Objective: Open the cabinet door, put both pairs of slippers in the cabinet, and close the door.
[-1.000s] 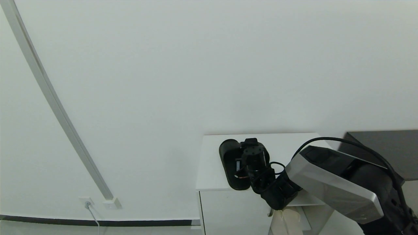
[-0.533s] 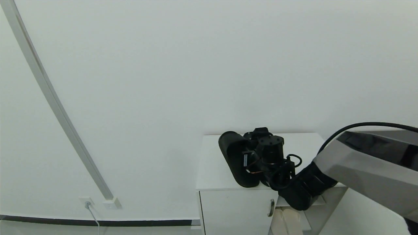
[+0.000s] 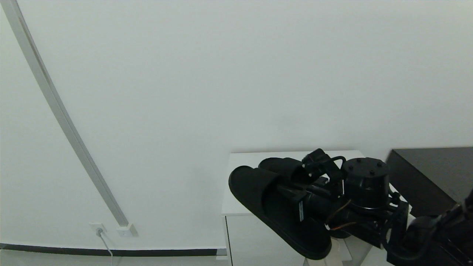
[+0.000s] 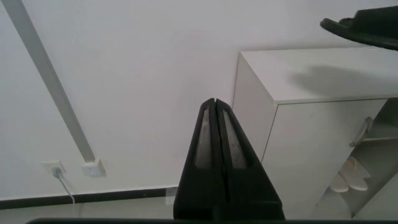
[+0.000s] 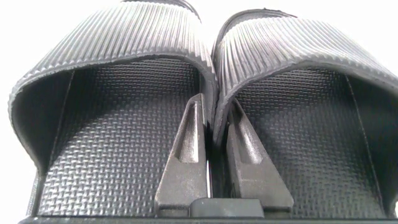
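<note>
My right gripper is shut on a pair of black slippers, its fingers pinching the two inner strap edges together. The pair hangs tilted in the air above the front edge of the white cabinet. Its heels overhang the closed left door. The cabinet's right side stands open, and a pair of white slippers lies on a shelf inside. My left gripper is shut and empty, held low to the left of the cabinet and pointing at the wall. The black slippers show above the cabinet top.
A dark table stands right of the cabinet. A grey conduit runs down the white wall to a socket near the floor. The closed door carries a metal handle.
The right arm has lifted the black slippers off the cabinet top and swung them forward and toward me. They now hang over the front edge.
</note>
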Motion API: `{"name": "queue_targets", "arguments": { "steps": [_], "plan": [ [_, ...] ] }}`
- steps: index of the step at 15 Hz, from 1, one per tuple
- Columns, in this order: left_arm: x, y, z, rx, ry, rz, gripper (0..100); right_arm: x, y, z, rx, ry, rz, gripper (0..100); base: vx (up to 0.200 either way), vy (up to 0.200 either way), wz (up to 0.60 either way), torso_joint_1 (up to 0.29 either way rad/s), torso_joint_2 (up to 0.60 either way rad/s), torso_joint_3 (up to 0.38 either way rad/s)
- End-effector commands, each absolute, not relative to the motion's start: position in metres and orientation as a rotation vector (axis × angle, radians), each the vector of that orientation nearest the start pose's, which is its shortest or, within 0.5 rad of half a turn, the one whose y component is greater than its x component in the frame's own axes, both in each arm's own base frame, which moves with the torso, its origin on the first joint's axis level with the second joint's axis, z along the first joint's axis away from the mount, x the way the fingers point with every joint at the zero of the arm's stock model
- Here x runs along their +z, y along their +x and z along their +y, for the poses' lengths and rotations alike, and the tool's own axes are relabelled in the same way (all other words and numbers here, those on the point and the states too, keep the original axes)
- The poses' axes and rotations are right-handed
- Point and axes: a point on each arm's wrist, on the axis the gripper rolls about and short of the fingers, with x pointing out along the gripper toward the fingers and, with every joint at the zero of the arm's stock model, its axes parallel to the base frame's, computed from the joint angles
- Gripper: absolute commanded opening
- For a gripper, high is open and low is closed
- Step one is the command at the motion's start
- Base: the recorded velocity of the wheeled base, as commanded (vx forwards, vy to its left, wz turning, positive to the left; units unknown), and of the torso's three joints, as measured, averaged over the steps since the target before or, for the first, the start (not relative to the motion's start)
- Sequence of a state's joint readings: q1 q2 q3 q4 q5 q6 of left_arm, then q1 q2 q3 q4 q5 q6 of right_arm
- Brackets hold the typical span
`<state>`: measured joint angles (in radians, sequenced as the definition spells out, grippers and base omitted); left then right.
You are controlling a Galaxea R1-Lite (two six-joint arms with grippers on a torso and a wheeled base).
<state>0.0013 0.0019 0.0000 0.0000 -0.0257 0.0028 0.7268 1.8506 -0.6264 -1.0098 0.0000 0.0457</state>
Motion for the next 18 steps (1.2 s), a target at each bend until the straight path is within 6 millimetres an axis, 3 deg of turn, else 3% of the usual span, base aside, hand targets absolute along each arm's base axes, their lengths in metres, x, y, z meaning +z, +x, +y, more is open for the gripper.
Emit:
{"name": "queue_targets", "arguments": {
  "steps": [1,7,16,18],
  "plan": [
    [0.0755,-0.0227,-0.0006,-0.025,0.002,0.002,0,0.1367,0.2127,0.1948,0.769,-0.098,0.132,0,0.000,0.000,0.00,0.000,0.00,0.000],
    [0.0755,-0.0227,-0.0006,-0.025,0.002,0.002,0,0.1324,0.2150,0.1937,0.776,-0.165,0.028,0,0.000,0.000,0.00,0.000,0.00,0.000],
    [0.0755,-0.0227,-0.0006,-0.025,0.000,0.002,0,0.1277,0.2175,0.1935,0.771,-0.169,0.044,0,-0.200,0.000,0.00,0.003,0.01,0.003],
    [0.0755,-0.0227,-0.0006,-0.025,0.002,0.002,0,0.1269,0.2174,0.1935,0.771,-0.170,0.047,0,0.000,0.000,0.00,0.000,0.00,0.000]
  ]
}}
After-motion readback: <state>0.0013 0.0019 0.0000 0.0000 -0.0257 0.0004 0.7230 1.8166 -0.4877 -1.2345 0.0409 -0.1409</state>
